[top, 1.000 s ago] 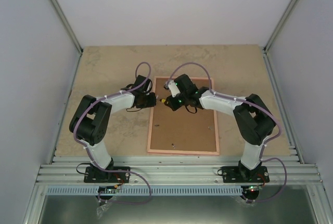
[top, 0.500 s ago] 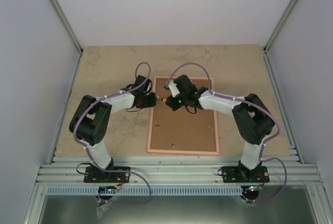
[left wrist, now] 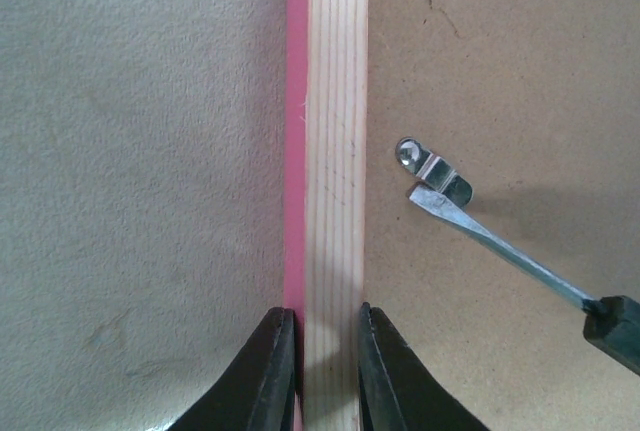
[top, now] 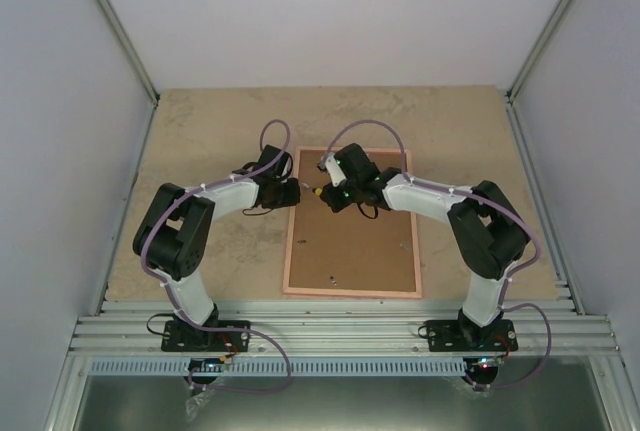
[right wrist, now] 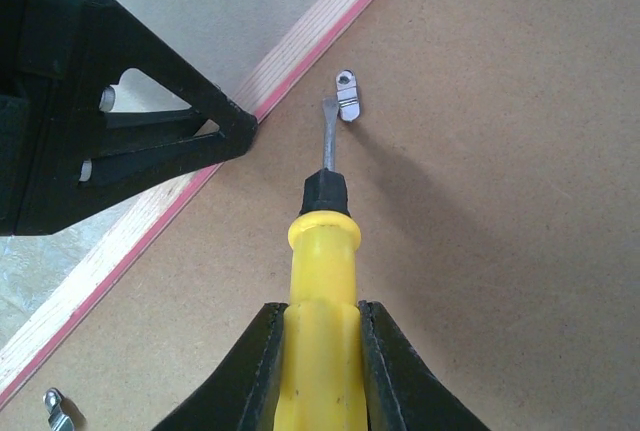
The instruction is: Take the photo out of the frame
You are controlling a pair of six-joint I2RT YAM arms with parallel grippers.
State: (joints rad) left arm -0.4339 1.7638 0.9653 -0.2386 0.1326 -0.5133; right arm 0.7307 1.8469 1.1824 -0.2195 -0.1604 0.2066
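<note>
— Has anything shifted just now?

— Hardly. From above, both arms sit where they were a second ago. The frame (top: pixel 350 293) lies face down on the table (top: pixel 200 131) and hasn't moved.

— What is each one holding?

— The left gripper (left wrist: pixel 325 316) is nearly closed, pinching the frame's left rail towards its far end. The right gripper (right wrist: pixel 320 313) is clamped round the yellow handle of a screwdriver (right wrist: pixel 322 241). The blade tip touches a small metal clip (right wrist: pixel 347 94) just right of that rail.

— And the photo?

— Out of sight. I reckon it's under the brown backing board (right wrist: pixel 500 251), still inside the frame. With nothing budging, I'd say the clip is still being worked. The board has to come off before the print can.
</note>
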